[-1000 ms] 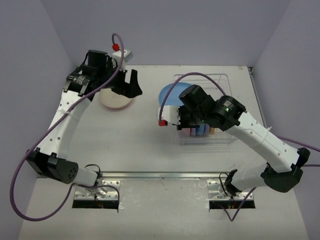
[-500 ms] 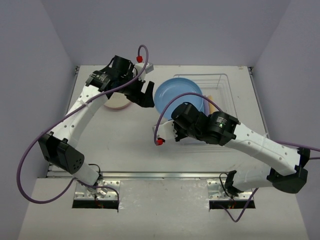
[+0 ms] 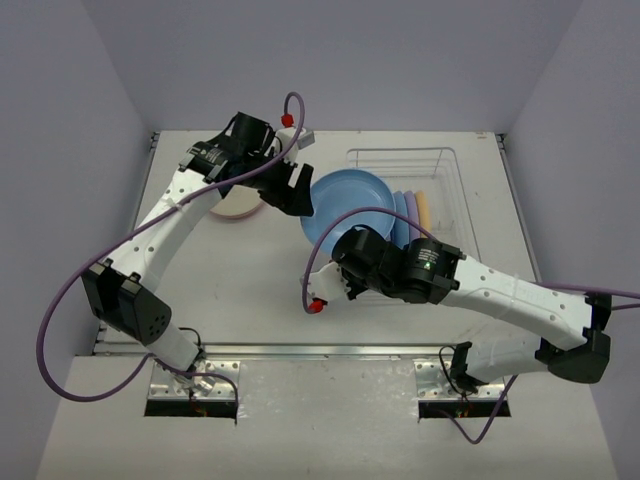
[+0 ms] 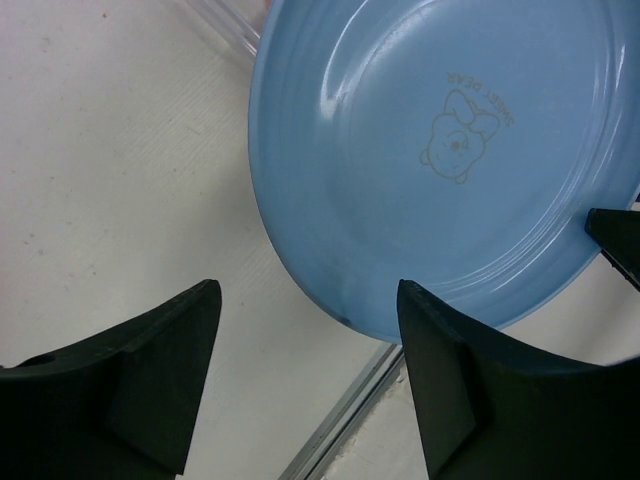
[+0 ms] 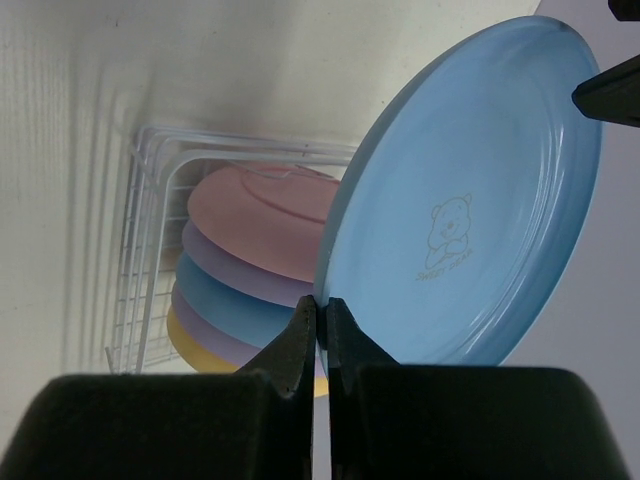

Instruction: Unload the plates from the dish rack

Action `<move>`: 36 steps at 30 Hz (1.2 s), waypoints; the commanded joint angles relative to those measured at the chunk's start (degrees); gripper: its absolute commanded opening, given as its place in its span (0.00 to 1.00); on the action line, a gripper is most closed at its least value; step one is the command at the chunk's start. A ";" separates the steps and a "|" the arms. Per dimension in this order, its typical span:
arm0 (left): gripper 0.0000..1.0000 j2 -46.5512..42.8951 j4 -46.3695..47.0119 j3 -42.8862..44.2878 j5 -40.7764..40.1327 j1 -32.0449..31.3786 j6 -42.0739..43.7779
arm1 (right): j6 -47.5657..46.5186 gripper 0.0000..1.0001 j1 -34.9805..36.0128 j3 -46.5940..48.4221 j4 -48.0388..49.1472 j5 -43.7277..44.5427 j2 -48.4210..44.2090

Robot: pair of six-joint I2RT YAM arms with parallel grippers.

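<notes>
blue plate [image 4: 440, 150]: smooth, soft satin sheen, faint printed bear | racked plates [image 5: 262, 222]: smooth, matt | dish rack [image 5: 135, 250]: thin shiny metal wire | bench [image 4: 90, 200]: matt, lightly speckled | left tool [image 4: 305, 300]: matt black plastic

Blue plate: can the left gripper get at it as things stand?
Likely yes: the left gripper stands open at the blue plate, its near rim free; the right gripper pinches another edge.

My left claw [image 4: 305, 297] stands spread: the blue plate [image 4: 420, 150] fills the right half of its gap (my right claw [image 5: 322, 318] pinches the opposite edge). Bare surface [image 4: 100, 150] lies open leftward; the dish rack [image 5: 135, 260] crowds the right.
</notes>
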 commanded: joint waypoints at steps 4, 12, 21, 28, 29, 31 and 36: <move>0.51 -0.82 3.03 -0.61 1.70 -0.34 -0.77 | -0.78 0.00 1.52 0.17 4.38 1.43 -2.95; 0.34 1.15 2.21 0.03 5.00 -0.34 -0.42 | -2.12 0.00 2.68 -2.52 7.70 0.79 -5.57; 0.04 1.49 1.94 -0.58 7.65 0.15 -0.38 | -4.49 0.00 3.51 -7.65 13.02 3.45 -7.09; 0.00 0.99 2.63 -1.19 9.21 7.71 -1.63 | -2.60 0.60 3.06 -8.35 15.57 5.44 -7.01; 0.00 0.99 2.56 -1.11 9.89 9.23 -1.81 | -2.17 0.68 2.72 -7.84 15.57 5.45 -7.01; 0.00 1.57 2.38 0.53 10.13 13.08 -2.09 | 0.72 0.88 0.64 -5.52 15.64 4.67 -6.85; 0.00 2.35 6.67 2.37 -0.61 22.80 -4.01 | 11.30 0.99 -10.74 0.48 14.22 -2.07 -7.75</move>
